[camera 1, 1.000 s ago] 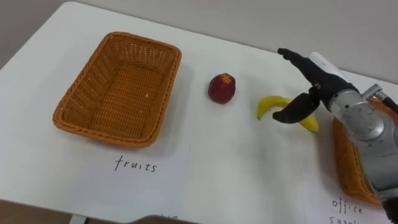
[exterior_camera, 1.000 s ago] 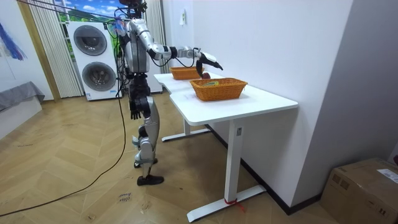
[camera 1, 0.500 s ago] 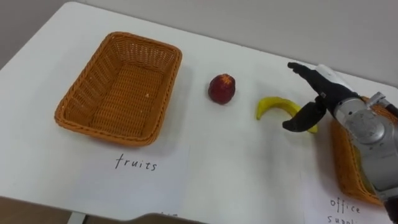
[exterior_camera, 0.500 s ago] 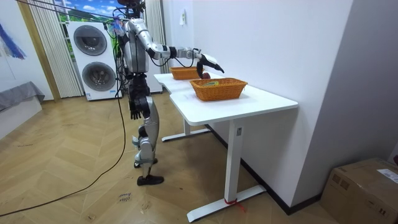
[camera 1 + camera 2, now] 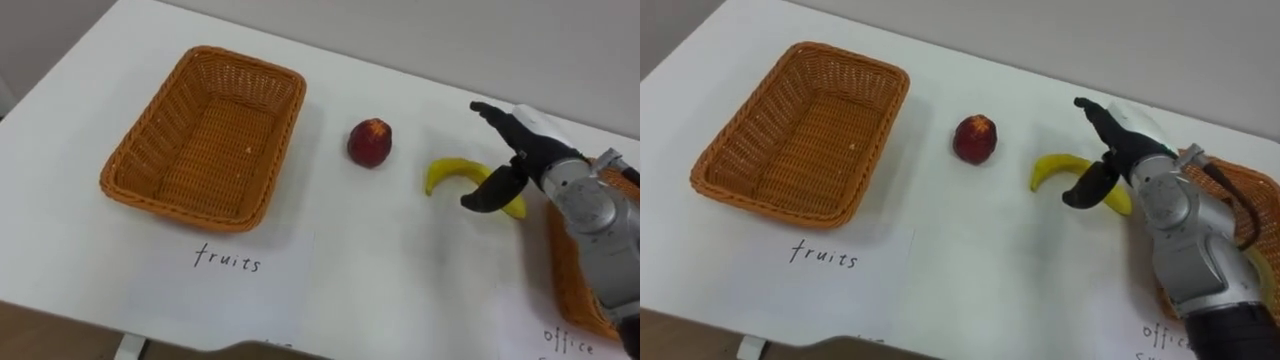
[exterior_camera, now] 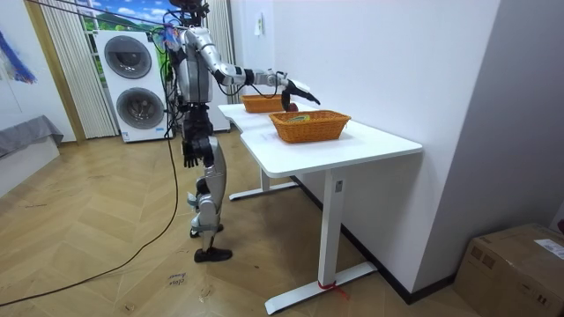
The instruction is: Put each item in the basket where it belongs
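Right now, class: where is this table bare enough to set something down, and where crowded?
Free: between the left basket and the red fruit, and the near strip in front of red fruit and banana. Crowded: the right side, where the right robot hand is over the banana beside the right basket.

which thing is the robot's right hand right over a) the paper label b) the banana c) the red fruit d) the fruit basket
b: the open right hand hangs over the banana, while the red fruit and the fruit basket lie apart, further to the left.
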`<state>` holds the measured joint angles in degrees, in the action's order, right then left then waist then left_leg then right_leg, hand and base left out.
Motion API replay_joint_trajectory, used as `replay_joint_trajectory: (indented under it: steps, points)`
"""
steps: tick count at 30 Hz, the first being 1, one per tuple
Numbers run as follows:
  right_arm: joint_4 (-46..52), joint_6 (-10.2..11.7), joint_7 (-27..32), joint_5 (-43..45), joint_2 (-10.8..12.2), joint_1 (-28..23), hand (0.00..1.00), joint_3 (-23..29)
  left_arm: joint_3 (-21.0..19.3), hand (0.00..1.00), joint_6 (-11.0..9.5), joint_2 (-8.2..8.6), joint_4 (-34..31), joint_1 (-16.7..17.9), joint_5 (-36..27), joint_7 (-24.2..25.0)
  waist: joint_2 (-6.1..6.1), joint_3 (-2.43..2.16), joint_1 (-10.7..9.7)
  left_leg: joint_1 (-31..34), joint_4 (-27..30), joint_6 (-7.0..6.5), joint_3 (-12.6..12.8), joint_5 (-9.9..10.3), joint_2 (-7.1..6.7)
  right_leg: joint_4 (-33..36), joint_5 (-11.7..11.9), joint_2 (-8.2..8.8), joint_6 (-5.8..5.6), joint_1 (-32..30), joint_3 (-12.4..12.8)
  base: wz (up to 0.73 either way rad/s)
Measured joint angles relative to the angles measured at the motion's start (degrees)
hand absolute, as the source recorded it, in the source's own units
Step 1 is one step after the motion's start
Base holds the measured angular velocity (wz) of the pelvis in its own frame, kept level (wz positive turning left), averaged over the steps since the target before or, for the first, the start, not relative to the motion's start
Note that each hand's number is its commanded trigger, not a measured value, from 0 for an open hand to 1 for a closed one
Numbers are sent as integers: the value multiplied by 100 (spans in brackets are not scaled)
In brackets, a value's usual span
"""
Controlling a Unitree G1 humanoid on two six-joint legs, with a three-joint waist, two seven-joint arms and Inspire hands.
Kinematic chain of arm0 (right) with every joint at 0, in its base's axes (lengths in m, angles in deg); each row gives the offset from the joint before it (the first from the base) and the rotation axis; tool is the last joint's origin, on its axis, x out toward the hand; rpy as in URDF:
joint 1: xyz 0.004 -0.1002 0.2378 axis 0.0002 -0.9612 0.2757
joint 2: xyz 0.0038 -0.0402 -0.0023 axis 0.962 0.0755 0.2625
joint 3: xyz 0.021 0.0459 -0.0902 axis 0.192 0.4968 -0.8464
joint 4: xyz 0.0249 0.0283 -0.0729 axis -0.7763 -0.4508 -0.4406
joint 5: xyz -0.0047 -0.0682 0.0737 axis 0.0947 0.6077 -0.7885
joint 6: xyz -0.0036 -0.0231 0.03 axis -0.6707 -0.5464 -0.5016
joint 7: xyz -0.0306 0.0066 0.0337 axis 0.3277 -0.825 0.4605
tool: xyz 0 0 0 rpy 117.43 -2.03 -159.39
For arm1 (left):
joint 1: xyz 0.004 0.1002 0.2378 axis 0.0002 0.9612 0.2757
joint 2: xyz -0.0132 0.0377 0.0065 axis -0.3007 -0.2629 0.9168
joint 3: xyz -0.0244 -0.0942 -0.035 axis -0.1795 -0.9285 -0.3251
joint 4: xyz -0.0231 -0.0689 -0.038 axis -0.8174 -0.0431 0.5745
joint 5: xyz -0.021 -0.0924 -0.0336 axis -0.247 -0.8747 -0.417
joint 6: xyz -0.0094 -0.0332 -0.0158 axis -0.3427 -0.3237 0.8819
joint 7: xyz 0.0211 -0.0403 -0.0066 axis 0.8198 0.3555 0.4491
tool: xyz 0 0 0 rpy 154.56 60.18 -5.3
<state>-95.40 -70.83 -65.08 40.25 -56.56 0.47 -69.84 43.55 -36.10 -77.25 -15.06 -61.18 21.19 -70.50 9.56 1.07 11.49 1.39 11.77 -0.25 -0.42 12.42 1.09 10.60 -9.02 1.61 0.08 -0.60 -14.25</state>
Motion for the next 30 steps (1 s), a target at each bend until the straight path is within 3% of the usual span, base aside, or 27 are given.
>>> replay_joint_trajectory:
  steps: [7,13,18,30]
  points:
    - [-646,-1,508,170,1,98,0,-332,56,0,74,-16,89,-49,143,-86,-8,-15,109,211,57,12,-74,-29,-9,12,0,13,0,-152,-84,5]
    - [-1375,-2,909,276,2,675,0,-784,278,0,117,-34,96,-167,100,-66,26,-39,143,318,181,10,-273,-37,-57,7,0,42,1,-160,-186,14]
    - [-2066,-7,1051,273,5,1114,0,-1065,399,0,129,-51,90,-177,-10,-64,42,-39,164,364,186,-14,-296,-92,-96,10,7,94,6,-157,-316,10]
    - [-2433,9,1122,259,8,1229,0,-1068,500,0,128,-50,-88,-193,-60,-85,99,-40,210,419,178,-7,-304,-97,-90,18,20,88,22,-173,-342,1]
